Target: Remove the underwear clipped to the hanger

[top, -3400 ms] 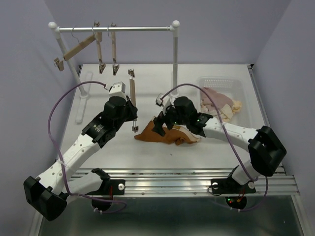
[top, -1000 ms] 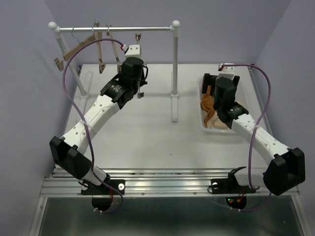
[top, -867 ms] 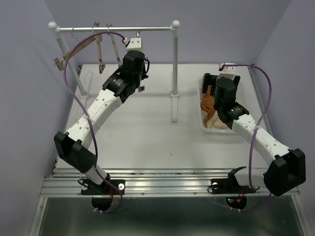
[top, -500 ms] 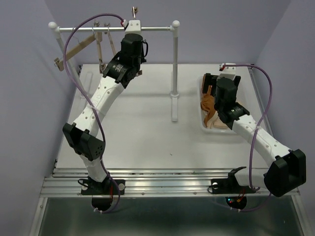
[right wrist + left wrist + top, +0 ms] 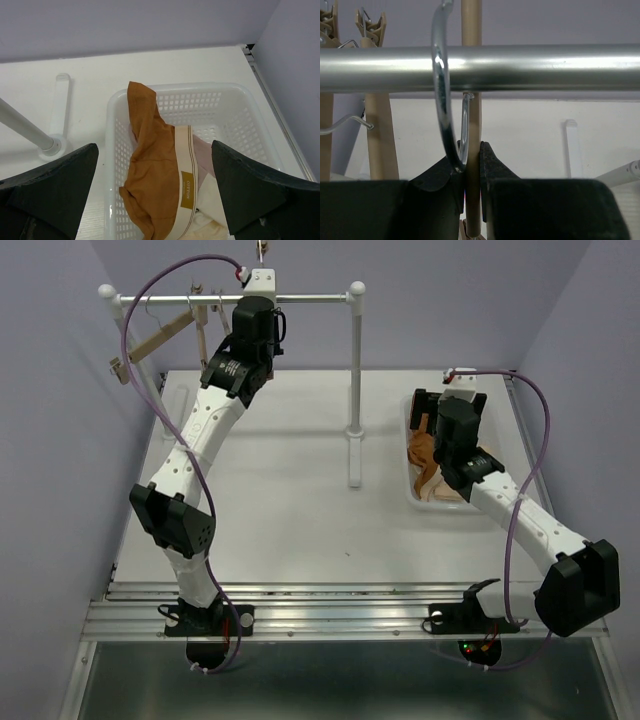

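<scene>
**Item: underwear, three pieces.**
- Brown brief [image 5: 147,165]: on top, in the basket [image 5: 220,90].
- Pink brief [image 5: 202,150]: under the brown one, only an edge showing.
- Cream brief [image 5: 212,222]: at the bottom of the heap, partly showing.

**Place:** the basket stands on the table [image 5: 300,510] at its right edge, towards the far right corner.

**Item: hanger [image 5: 471,125].** Bare wood, with no cloth seen on it. It is raised to the rail [image 5: 545,67] along the table's far edge. Its hook [image 5: 441,90] crosses the rail, but whether it bears on the rail cannot be told.

**Item: other hangers [image 5: 160,335].** They hang at the rail's left end, and no fabric shows on them.

**Left claw [image 5: 470,167]:** clamped on the hanger's wooden stem just below the hook.

**Right claw [image 5: 155,147]:** spread wide above the basket, holding nothing and clear of the briefs.

**Progress, as judged:**
- The removal looks complete: all three pieces are off the clips and gathered in the basket.
- What is left seems to be housekeeping only. The hook needs seating on the rail, the left claw needs to let go, and both arms need to draw away.
</scene>
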{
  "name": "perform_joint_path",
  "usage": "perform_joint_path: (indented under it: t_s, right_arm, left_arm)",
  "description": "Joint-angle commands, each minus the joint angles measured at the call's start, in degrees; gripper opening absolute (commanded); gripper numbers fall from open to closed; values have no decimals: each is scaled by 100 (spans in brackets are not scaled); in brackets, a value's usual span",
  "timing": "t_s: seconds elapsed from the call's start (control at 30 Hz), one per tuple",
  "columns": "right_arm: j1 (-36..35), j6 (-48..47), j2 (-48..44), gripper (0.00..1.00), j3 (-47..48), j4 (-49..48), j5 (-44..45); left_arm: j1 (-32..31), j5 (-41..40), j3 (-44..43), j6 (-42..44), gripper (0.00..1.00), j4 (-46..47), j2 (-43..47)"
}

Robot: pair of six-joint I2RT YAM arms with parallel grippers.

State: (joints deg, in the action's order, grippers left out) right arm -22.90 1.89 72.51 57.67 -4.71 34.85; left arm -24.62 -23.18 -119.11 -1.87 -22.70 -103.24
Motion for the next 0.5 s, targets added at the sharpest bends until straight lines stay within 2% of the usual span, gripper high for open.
perform_joint_path:
  t_s: [0.0,0.47]
  right_arm:
    - [-4,-101,105,100,262,-329,31]
    - [-4,-110,167,100,280,-338,22]
  left_arm:
    - [98,129,-192,354,0,670,225]
    - [467,525,-578,354,0,732,-108]
